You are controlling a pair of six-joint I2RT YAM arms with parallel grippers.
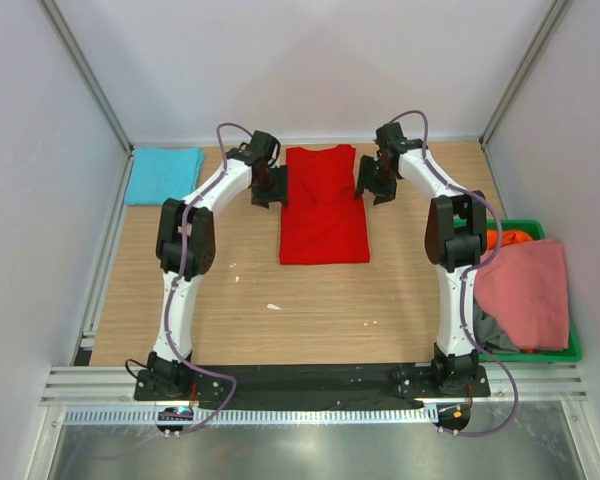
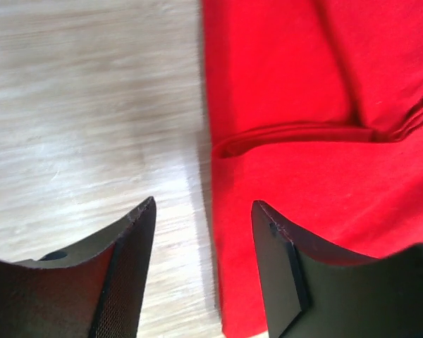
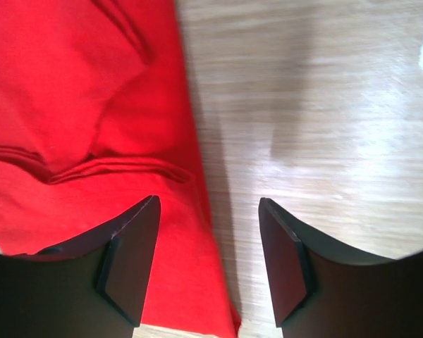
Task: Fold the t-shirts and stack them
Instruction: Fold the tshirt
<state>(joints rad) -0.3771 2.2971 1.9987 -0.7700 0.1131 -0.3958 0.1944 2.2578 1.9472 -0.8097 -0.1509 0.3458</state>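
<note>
Red t-shirt (image 1: 323, 205) folded into a long strip, flat on the table (image 1: 310, 300), centre toward 12 o'clock. Left gripper (image 1: 266, 192) at its 9 o'clock edge, right gripper (image 1: 372, 188) at its 3 o'clock edge; both released, nothing grasped. Turquoise t-shirt (image 1: 163, 175) folded at 10 o'clock. Salmon t-shirt (image 1: 525, 290) draped over the green crate (image 1: 570, 352) at 4 o'clock.

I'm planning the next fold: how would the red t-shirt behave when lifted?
Probably floppy: the red t-shirt lies in soft creased layers, so it would likely sag where unsupported. It looks thin, so probably light. Pushed on the wooden table, it may bunch.
</note>
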